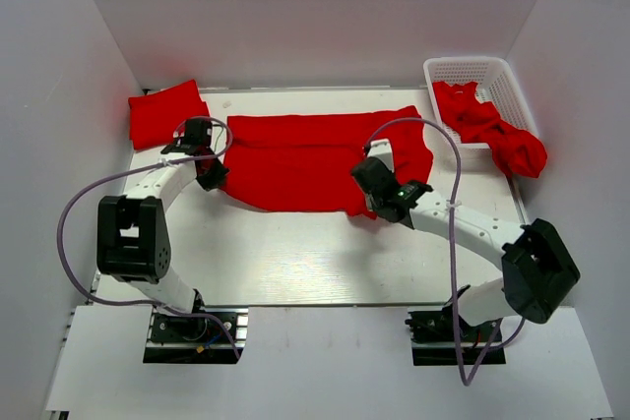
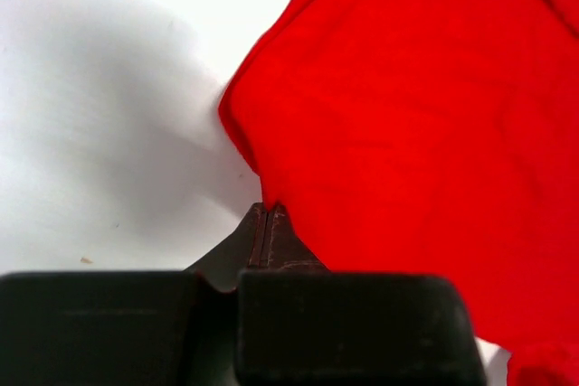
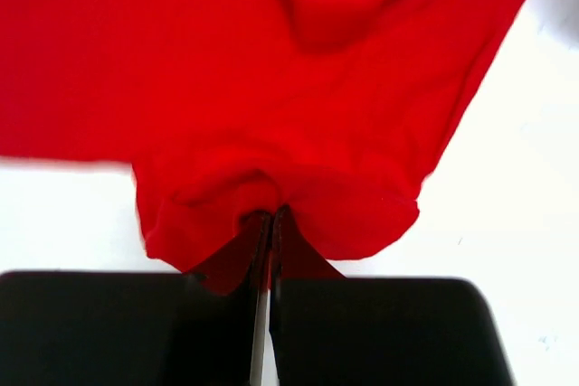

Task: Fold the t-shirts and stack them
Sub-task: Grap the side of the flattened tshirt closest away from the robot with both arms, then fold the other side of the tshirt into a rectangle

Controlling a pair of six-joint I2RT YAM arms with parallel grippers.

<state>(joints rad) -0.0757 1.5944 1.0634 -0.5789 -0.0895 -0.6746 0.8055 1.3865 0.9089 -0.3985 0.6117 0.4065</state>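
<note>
One red t-shirt [image 1: 315, 159] lies spread across the middle of the table, folded over lengthwise. My left gripper [image 1: 217, 177] is at its left edge. In the left wrist view that gripper [image 2: 267, 211] is shut, with the t-shirt's edge [image 2: 407, 133] pinched at the tips. My right gripper [image 1: 362, 179] is at the shirt's near right corner. In the right wrist view it [image 3: 271, 216] is shut on a bunched fold of the cloth [image 3: 271, 70]. A folded t-shirt [image 1: 167, 112] lies at the far left.
A white lattice basket [image 1: 471, 70] stands at the far right, with more crumpled red t-shirts [image 1: 497, 130] in it that spill over its near rim. White walls close in the table on three sides. Bare table [image 1: 295, 253] lies in front of the spread shirt.
</note>
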